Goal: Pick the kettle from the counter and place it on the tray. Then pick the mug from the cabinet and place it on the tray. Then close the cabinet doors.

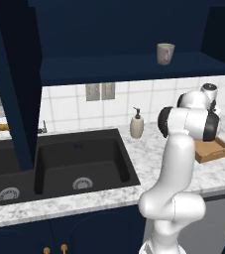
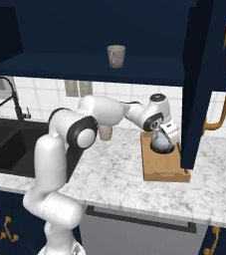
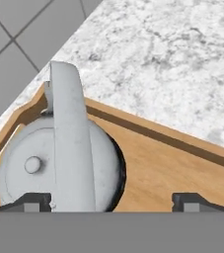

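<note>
Hand view shows the gripper [image 3: 111, 201] with its jaws spread wide, holding nothing, directly above the kettle [image 3: 59, 168], which sits inside the tray [image 3: 182, 163] with its handle running lengthwise between the fingertips. With the kettle placed, the next target is judged to be the mug [image 2: 116, 56], standing on the cabinet [image 2: 84, 67] shelf, above the gripper and toward the sink side.
</note>
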You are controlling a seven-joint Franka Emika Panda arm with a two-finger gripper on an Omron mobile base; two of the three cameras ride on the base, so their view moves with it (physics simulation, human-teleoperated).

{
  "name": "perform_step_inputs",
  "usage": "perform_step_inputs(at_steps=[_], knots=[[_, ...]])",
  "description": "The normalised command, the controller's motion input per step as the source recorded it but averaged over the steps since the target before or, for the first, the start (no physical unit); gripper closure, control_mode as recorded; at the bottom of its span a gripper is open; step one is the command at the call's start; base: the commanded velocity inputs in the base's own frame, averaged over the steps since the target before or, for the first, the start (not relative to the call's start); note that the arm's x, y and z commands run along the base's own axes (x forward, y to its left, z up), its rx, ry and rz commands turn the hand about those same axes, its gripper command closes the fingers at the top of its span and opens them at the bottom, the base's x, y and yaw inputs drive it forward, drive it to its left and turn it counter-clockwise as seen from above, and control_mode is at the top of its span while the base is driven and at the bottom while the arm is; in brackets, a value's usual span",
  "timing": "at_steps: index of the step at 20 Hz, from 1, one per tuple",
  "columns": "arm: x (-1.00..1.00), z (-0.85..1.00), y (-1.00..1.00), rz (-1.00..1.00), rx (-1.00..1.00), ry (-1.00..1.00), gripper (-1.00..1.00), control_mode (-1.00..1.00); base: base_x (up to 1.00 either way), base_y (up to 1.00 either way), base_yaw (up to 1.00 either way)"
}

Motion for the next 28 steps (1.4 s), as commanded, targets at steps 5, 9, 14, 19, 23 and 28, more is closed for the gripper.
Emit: perform_step_inputs(at_steps=[5, 9, 14, 19, 23, 28], knots=[[-0.29, 0.29, 0.18, 0.0, 0.04, -0.02, -1.0, -1.0, 0.0, 0.0, 0.0], [-0.53, 0.19, 0.25, 0.01, 0.04, -0.01, -1.0, -1.0, 0.0, 0.0, 0.0], [-0.71, 0.21, 0.29, 0.25, 0.0, -0.02, -1.0, -1.0, 0.0, 0.0, 0.0], [-0.67, 0.27, 0.5, 0.45, -0.1, -0.15, -1.0, -1.0, 0.0, 0.0, 0.0], [-0.42, 0.38, 0.68, 0.27, -0.18, -0.3, -1.0, -1.0, 0.0, 0.0, 0.0], [-0.29, 0.68, 0.6, 0.13, -0.18, -0.38, -1.0, -1.0, 0.0, 0.0, 0.0]])
